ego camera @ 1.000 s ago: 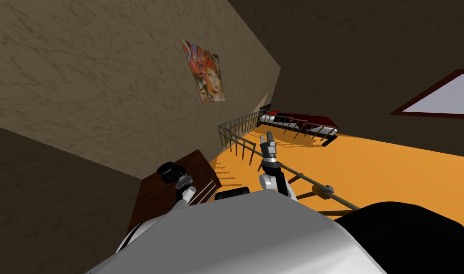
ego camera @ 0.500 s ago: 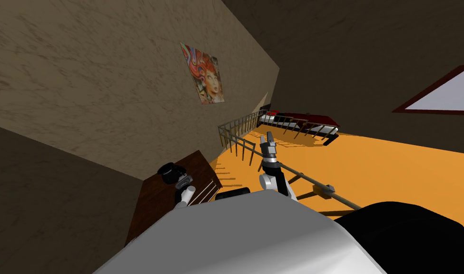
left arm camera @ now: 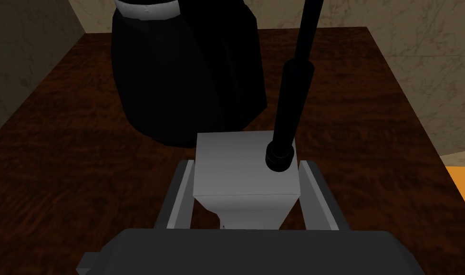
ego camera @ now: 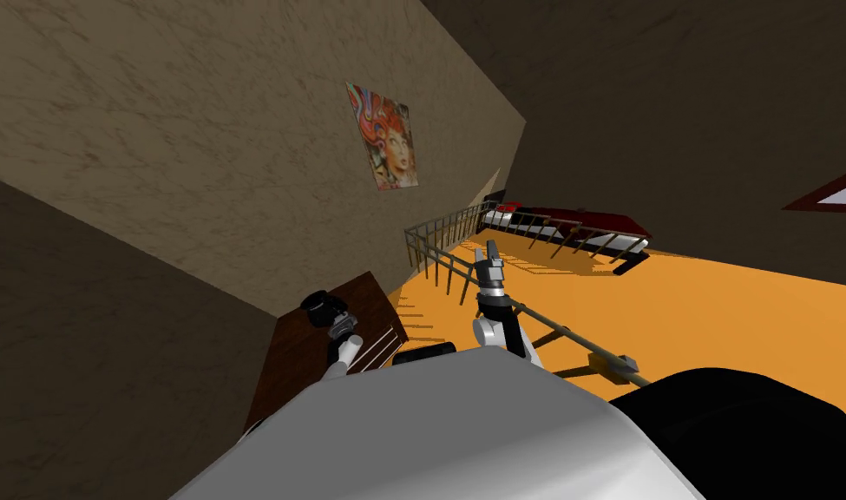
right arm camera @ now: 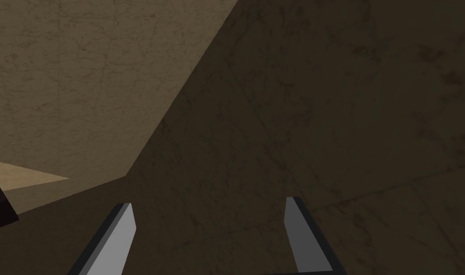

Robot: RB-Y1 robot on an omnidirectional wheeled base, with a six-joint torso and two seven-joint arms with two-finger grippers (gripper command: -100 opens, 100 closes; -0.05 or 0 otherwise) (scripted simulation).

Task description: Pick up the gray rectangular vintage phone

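One left gripper (left arm camera: 246,164) clasping phone (left arm camera: 233,177)

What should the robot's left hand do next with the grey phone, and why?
Probably lift straight up, slowly. The left hand grips both sides of the grey box-shaped phone, and a black bulky object stands close behind it on the dark brown wooden table.

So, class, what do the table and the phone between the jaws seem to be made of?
The table: wood, it seems, dark reddish-brown with swirling grain and low sheen.
The phone: plain matte grey, no texture; perhaps plastic, but the look leaves it open.
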